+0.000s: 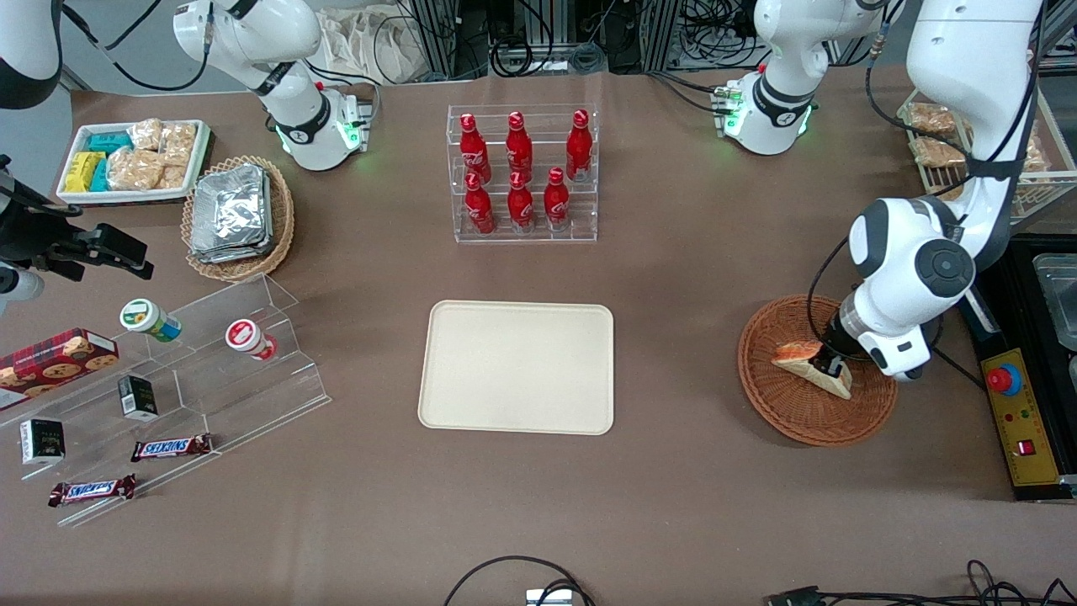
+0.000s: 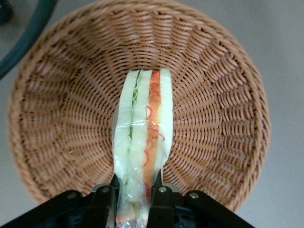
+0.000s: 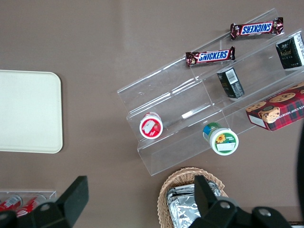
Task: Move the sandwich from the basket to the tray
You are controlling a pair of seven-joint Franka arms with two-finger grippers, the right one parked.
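The sandwich [image 2: 142, 128], a plastic-wrapped white wedge with orange-red and green filling, is pinched at its end between the two fingers of my left gripper [image 2: 135, 194]. It hangs over the round reddish-brown wicker basket [image 2: 223, 99]. In the front view the gripper [image 1: 829, 364] sits low over the basket [image 1: 799, 412] at the working arm's end of the table, with the sandwich [image 1: 812, 362] in it. The cream-beige tray [image 1: 517, 367] lies flat at the table's middle, with nothing on it.
A clear rack of red bottles [image 1: 522, 172] stands farther from the front camera than the tray. A tan basket of foil packets [image 1: 237, 215], a white snack tray [image 1: 130, 160] and an acrylic step shelf [image 1: 193, 379] sit toward the parked arm's end. A control box [image 1: 1014, 412] lies beside the basket.
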